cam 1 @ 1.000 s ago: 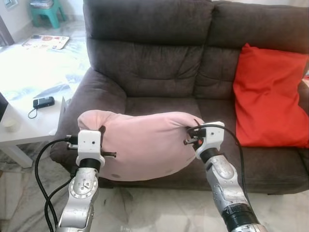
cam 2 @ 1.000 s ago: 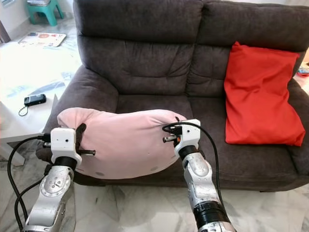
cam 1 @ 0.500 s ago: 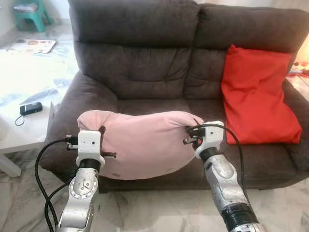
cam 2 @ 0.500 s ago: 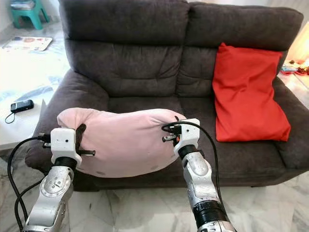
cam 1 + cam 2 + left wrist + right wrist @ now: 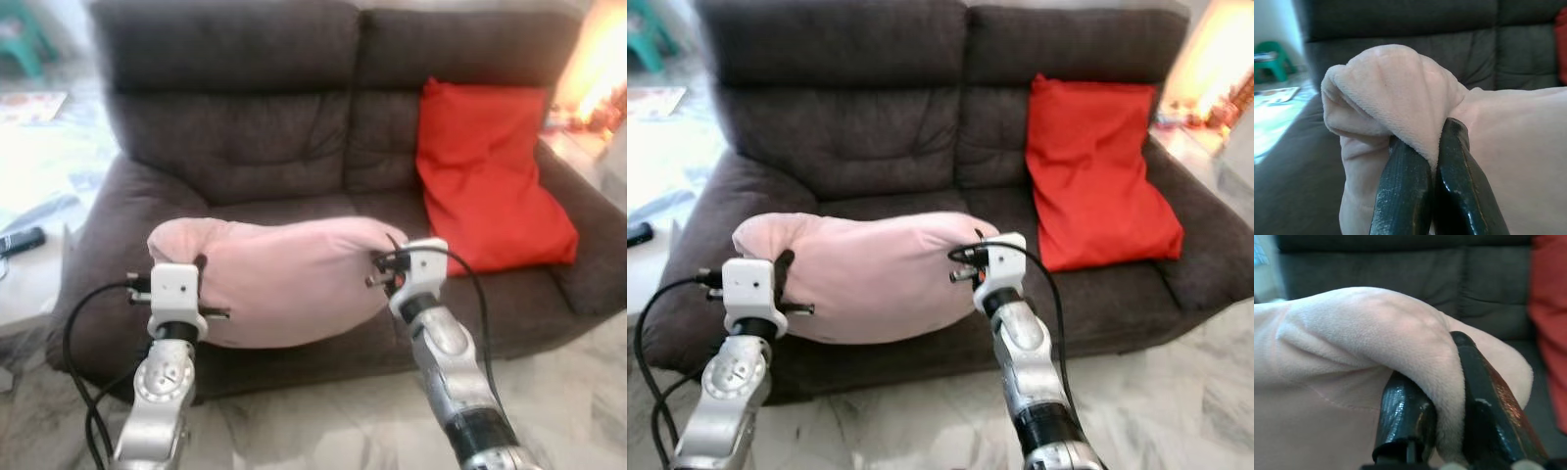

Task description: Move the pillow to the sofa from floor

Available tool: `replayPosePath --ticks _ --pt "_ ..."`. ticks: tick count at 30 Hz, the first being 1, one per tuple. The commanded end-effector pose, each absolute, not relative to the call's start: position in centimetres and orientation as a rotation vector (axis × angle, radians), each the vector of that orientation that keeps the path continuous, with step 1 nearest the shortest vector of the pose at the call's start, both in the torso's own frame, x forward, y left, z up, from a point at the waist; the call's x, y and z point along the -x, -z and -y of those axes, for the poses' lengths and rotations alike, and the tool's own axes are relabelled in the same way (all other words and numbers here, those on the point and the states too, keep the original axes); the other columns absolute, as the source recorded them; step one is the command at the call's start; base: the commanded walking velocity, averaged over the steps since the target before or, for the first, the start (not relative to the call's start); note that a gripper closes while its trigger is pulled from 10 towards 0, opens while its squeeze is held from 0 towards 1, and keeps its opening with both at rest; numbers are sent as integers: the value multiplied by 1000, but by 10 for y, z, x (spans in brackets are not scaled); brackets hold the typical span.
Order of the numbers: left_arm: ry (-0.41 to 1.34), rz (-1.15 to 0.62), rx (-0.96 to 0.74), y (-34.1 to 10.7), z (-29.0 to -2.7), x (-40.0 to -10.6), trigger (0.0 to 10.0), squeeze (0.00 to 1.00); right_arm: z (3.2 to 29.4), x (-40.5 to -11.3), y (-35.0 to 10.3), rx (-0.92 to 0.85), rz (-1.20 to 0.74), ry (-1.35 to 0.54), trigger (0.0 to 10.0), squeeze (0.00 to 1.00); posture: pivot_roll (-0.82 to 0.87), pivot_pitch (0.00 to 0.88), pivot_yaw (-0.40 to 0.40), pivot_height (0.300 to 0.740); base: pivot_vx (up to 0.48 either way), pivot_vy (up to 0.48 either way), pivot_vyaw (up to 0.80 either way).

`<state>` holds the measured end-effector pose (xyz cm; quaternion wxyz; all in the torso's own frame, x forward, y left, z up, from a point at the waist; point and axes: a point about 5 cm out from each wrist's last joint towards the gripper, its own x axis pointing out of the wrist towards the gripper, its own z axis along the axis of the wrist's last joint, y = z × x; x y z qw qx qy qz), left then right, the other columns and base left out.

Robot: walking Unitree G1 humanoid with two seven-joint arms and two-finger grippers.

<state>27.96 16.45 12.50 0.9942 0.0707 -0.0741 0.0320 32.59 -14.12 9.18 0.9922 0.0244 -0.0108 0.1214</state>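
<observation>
Change since earlier frames: the whole view has swung toward the right, so the sofa sits further left in frame; the pillow's place between the two hands is unaltered.

Pillow: pale pink, plush, held in the air off the floor, in front of the sofa's left seat cushion, sagging slightly in the middle.

Left hand: black fingers pressed together on a bunched fold at the pillow's left end.

Right hand: fingers pinching a fold of fabric at the pillow's right end.

Sofa: dark brown, two seats, directly ahead.

Red cushion: leaning against the backrest on the right seat, well apart from the pink pillow.

Floor: pale marble, near side.

Counter: white, far left, with a dark, blurred object on it.
</observation>
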Motion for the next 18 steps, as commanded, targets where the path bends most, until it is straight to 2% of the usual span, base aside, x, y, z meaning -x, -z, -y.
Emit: replayPosePath --ticks 1,14,18 --pt "-116 170 -163 -130 -177 -278 10000 0 143 -333 -114 -73 126 -214 10000 0 95 45 -48 740 0 0 0" --pt "-152 237 -90 -152 -184 -277 10000 0 140 -335 -120 -49 142 -244 10000 0 95 45 -51 740 0 0 0" --pt "-161 284 -95 -166 -184 -275 10000 0 139 -338 -137 -70 208 -243 10000 0 95 44 -52 740 0 0 0"
